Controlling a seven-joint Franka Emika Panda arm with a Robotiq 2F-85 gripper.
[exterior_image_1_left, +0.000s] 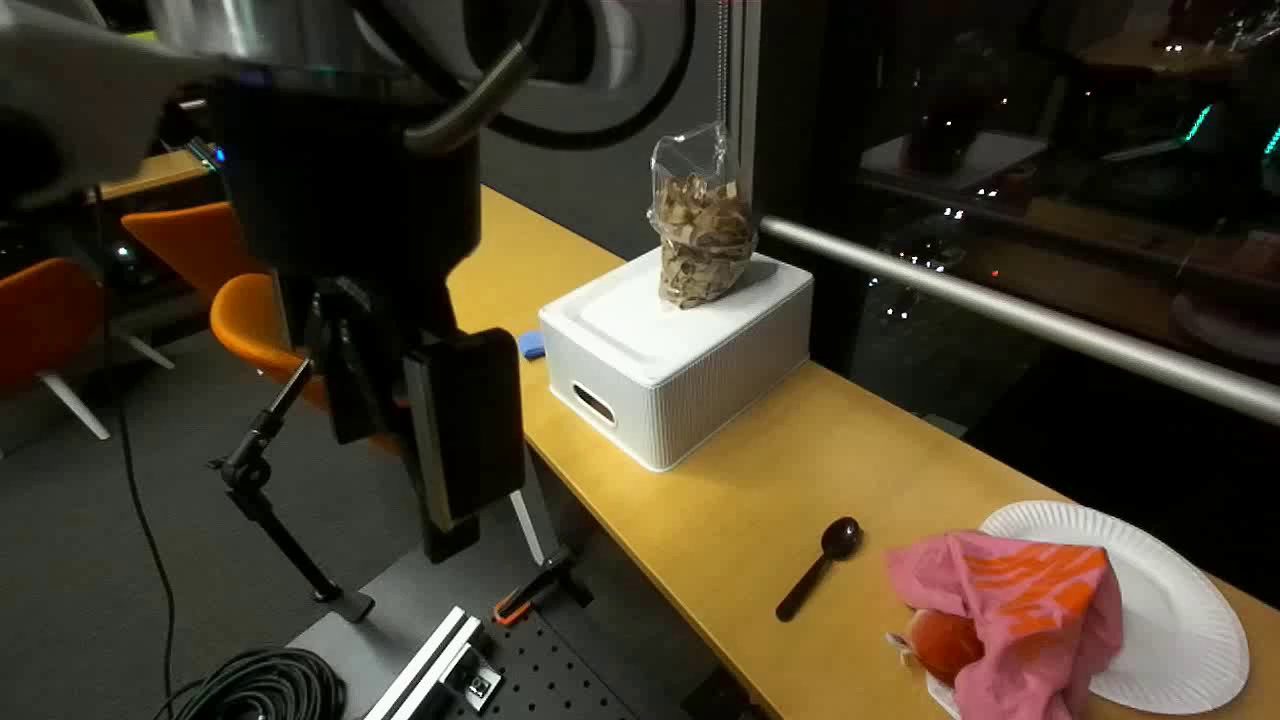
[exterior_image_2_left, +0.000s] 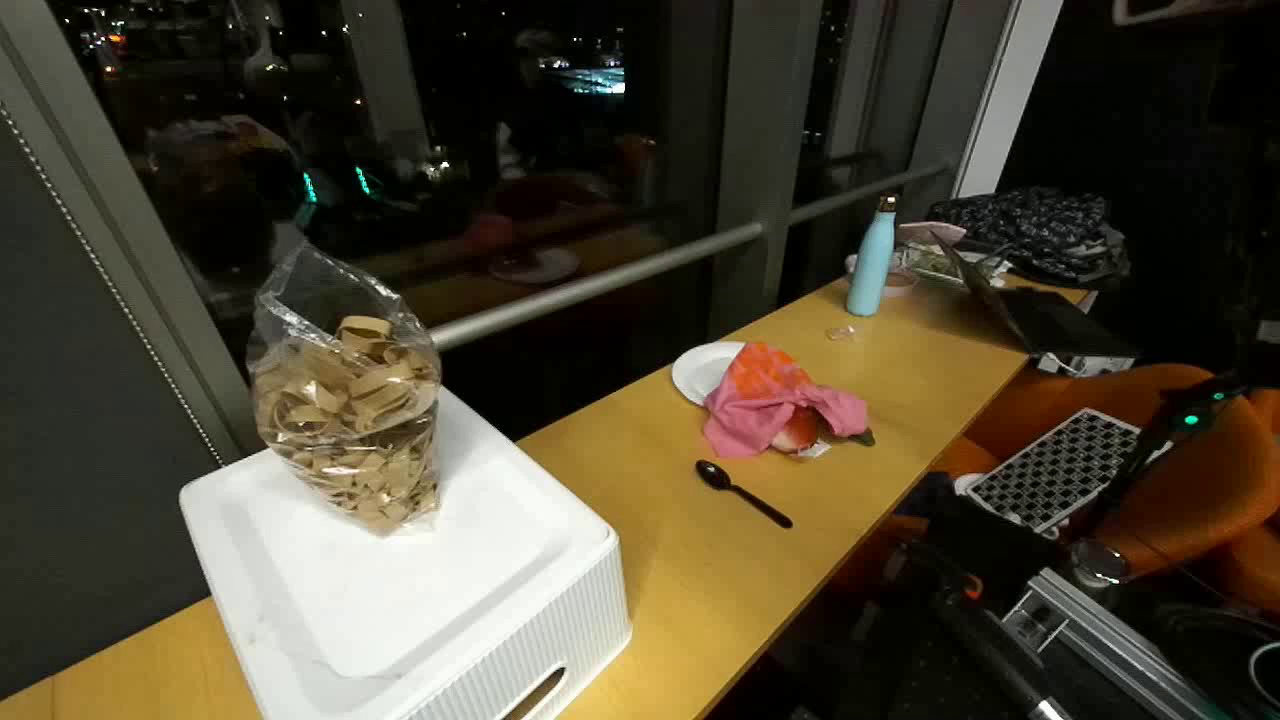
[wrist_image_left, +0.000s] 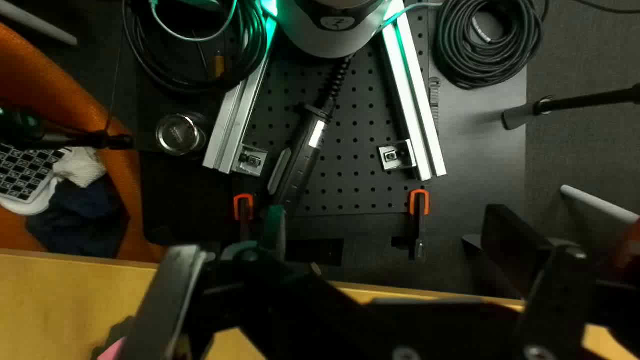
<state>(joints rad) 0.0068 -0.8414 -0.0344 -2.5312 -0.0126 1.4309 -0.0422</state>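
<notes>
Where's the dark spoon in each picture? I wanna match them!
In an exterior view: the dark spoon is low, right of centre, handle pointing down-left.
In an exterior view: the dark spoon is just below and right of centre, handle pointing down-right.
Wrist view: it doesn't show.
Shared landmark: the yellow table, under it in both exterior views and along the bottom of the wrist view.

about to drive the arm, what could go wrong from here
The bag stands upright on the box; a knock from the tool might topple it. The cloth overlaps the plate, so tugging it could drag the plate too. The spoon lies loose on the table and might slide off if brushed.
</notes>
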